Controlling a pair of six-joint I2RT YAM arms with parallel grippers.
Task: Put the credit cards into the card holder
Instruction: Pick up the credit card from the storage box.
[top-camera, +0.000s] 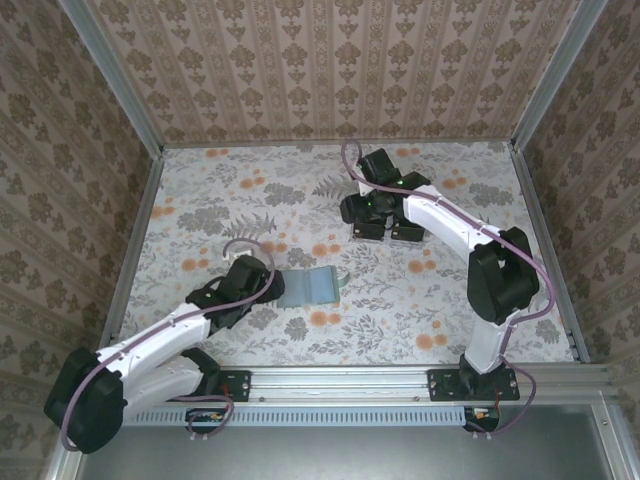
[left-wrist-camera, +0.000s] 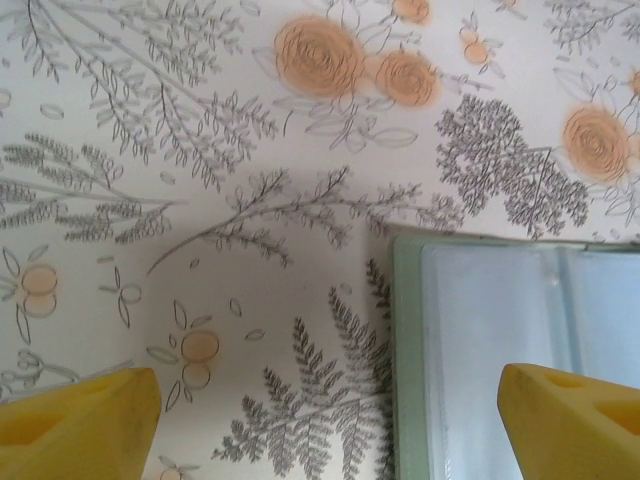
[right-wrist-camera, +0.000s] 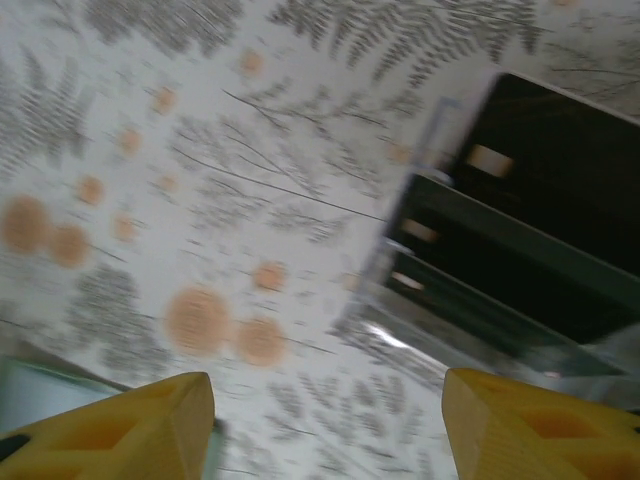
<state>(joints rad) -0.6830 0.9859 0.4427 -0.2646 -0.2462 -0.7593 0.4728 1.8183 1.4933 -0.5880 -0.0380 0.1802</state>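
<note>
the flowery table (top-camera: 300, 190) takes up most of the top view. the card holder (top-camera: 310, 287) lies flat on it, left of the middle. it's opened out, with a sage-green edge and clear pockets inside.

the left hand (left-wrist-camera: 325, 420) hangs over the holder's left end, released, with its yellow fingers (left-wrist-camera: 80, 420) spread wide. in the left wrist cam one finger is over bare table and the other is over a clear pocket, with the green edge running between them. can't tell if either fingertip actually touches anything. the holder is cut off at the right and bottom of that cam.

further back and to the right there's a clear tray (right-wrist-camera: 420, 300) with the black credit cards (right-wrist-camera: 560, 240) sitting in its slots, well apart from the holder. the right hand (right-wrist-camera: 325, 400) is above the table just beside the tray, also released, with nothing between its fingers. in its own cam the tray is off to the upper right. that picture is smeared so i can't count the cards, and from the top the arm covers most of the tray.
</note>
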